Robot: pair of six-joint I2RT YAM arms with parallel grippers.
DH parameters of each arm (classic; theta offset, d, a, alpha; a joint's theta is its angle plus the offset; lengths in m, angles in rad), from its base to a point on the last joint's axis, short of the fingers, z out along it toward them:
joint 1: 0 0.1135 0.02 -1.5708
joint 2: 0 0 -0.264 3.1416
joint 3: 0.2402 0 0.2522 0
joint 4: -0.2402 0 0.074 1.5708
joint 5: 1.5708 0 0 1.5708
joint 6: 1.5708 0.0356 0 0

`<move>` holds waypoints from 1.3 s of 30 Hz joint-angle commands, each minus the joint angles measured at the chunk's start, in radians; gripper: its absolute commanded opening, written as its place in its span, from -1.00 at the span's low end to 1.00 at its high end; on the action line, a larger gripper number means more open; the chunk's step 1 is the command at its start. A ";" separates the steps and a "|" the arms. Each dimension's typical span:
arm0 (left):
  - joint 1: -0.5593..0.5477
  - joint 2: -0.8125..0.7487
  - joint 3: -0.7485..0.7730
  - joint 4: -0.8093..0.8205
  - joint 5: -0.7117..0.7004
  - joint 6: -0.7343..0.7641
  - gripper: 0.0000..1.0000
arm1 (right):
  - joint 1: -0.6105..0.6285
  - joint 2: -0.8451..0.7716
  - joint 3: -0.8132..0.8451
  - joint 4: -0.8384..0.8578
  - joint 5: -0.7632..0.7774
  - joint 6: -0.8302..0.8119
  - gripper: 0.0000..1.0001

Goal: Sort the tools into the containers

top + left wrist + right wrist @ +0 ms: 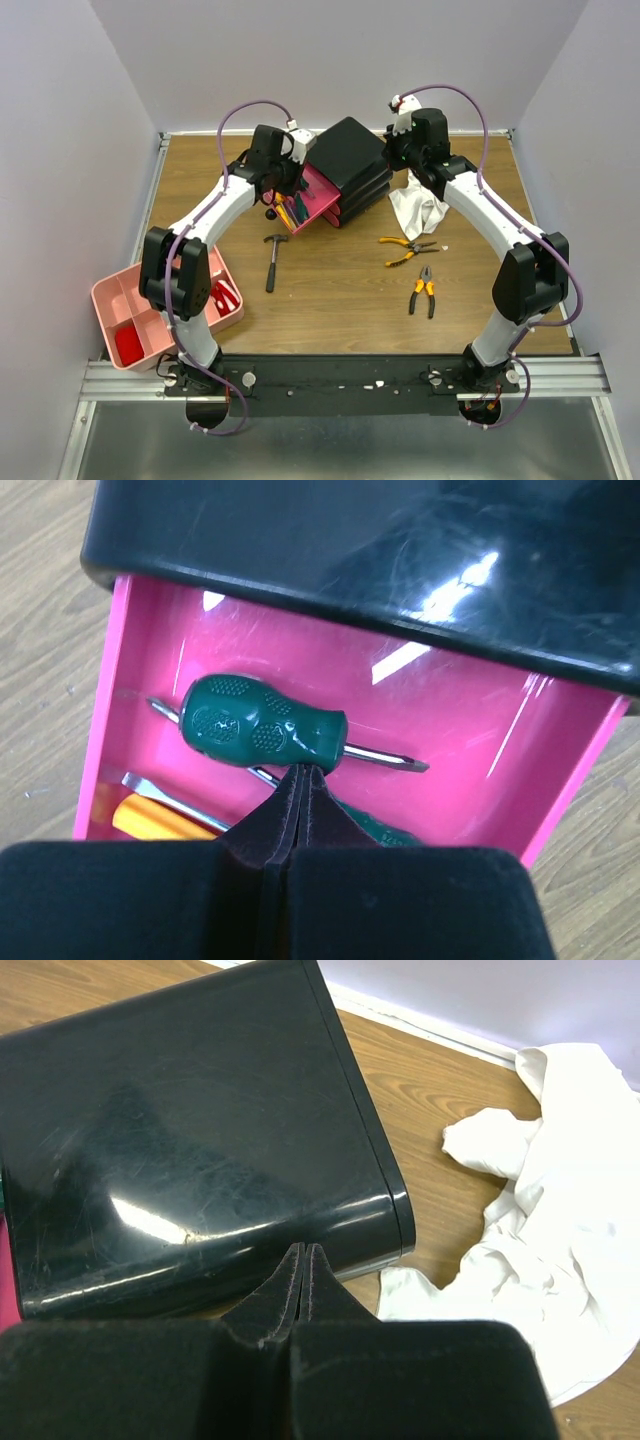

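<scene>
The left tool (302, 775), pressed together and empty, hangs over the open pink drawer (470, 730) where the green screwdriver (262, 723) lies. The right tool (303, 1255) is pressed together too. Next, probably grab the green screwdriver.

The box (350, 160) is glossy black and its open drawer (480, 750) magenta. In it lie a dark green screwdriver (262, 725) with a dotted grip and an orange-yellow handle (150, 820). The table (340, 320) is brown wood grain. The hammer (272, 262) has a black handle. The pliers (408, 250) and second pliers (424, 291) are orange and black. The cloth (560, 1230) is white. The tray (112, 298) at the table's near left corner is pale pink.
</scene>
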 commanded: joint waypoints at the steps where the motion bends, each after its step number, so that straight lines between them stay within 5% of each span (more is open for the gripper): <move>1: -0.001 -0.073 0.021 -0.060 -0.016 0.017 -1.00 | -0.004 0.008 0.015 0.022 0.037 -0.013 -0.95; 8: 0.122 -0.271 -0.137 -0.114 -0.059 0.000 -1.00 | -0.014 0.034 0.056 0.044 0.120 -0.029 -0.95; 11: 0.200 -0.302 -0.206 -0.105 -0.066 -0.034 -1.00 | -0.046 0.072 0.122 0.036 0.030 -0.065 -0.12; 14: 0.234 -0.299 -0.251 -0.091 -0.059 -0.031 -1.00 | -0.098 0.141 0.208 -0.021 -0.086 -0.061 0.11; 18: 0.249 -0.262 -0.283 -0.060 -0.045 -0.026 -1.00 | -0.147 0.230 0.312 -0.039 -0.189 -0.088 -0.09; 19: 0.252 -0.245 -0.292 -0.054 -0.033 -0.031 -1.00 | -0.164 0.247 0.325 -0.042 -0.202 -0.084 -0.28; 21: 0.254 -0.228 -0.298 -0.034 -0.024 -0.032 -1.00 | -0.173 0.287 0.336 -0.036 -0.202 -0.082 -0.98; 26: 0.254 -0.178 -0.280 0.003 0.067 -0.068 -1.00 | -0.175 0.367 0.386 -0.038 -0.277 -0.128 -0.99; 32: 0.234 -0.121 -0.236 0.026 0.174 -0.068 -1.00 | -0.175 0.425 0.397 -0.044 -0.583 -0.145 -0.69; 39: 0.173 -0.066 -0.180 0.047 0.294 -0.068 -1.00 | -0.172 0.427 0.368 -0.036 -0.774 -0.087 -0.70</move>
